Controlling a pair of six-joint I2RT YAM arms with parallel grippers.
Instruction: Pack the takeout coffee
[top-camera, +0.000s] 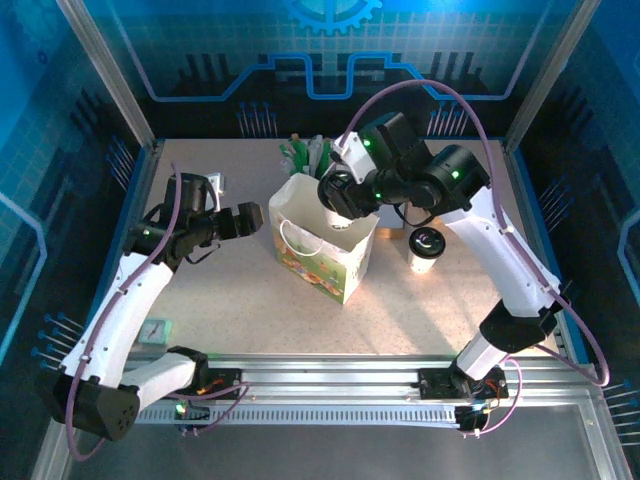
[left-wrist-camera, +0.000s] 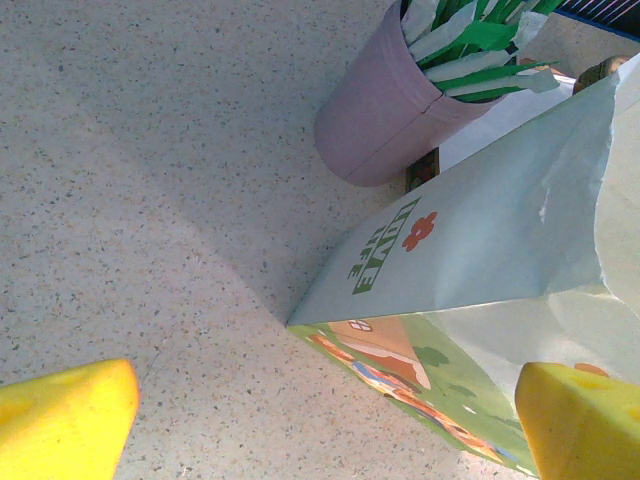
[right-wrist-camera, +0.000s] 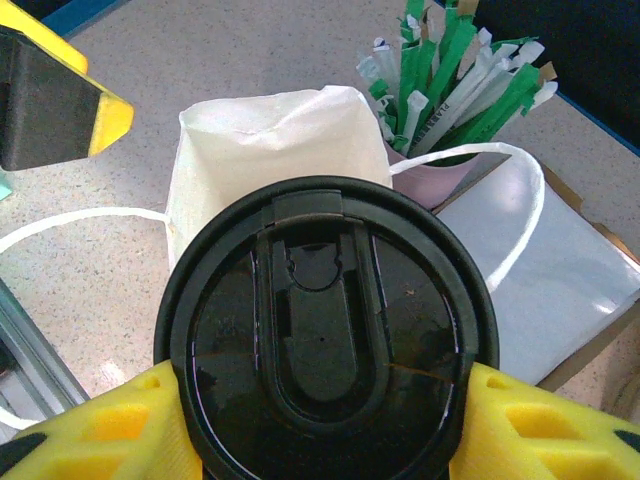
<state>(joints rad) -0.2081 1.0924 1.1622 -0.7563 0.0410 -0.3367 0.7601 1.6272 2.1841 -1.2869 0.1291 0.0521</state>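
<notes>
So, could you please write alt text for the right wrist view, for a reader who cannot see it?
A round black coffee-cup lid sits clamped between the right end effector's two yellow fingers, above the open mouth of a white paper bag. A pink cup of green-and-white sticks stands beyond the bag.

Black lid (right-wrist-camera: 325, 340): plastic, glossy, smooth, moulded ridges, faint scuffs. Right gripper (right-wrist-camera: 320, 432) pads (right-wrist-camera: 110, 440): yellow, foam-like, matt, slightly porous. Paper bag (left-wrist-camera: 500, 230): white paper, matt, lightly creased, colour print low on the side. Pink cup (left-wrist-camera: 385, 110): matt, smooth, looks like paper, one vertical seam. Sticks (right-wrist-camera: 450, 80): green-and-white paper wrappers, matt, crinkled. Table (left-wrist-camera: 130, 180): speckled beige, stone-look, matt, fine grain. Front rail (top-camera: 330, 370): bare metal, ribbed, dull sheen. Left arm shell (top-camera: 125, 300): white plastic, smooth, semi-gloss.
</notes>
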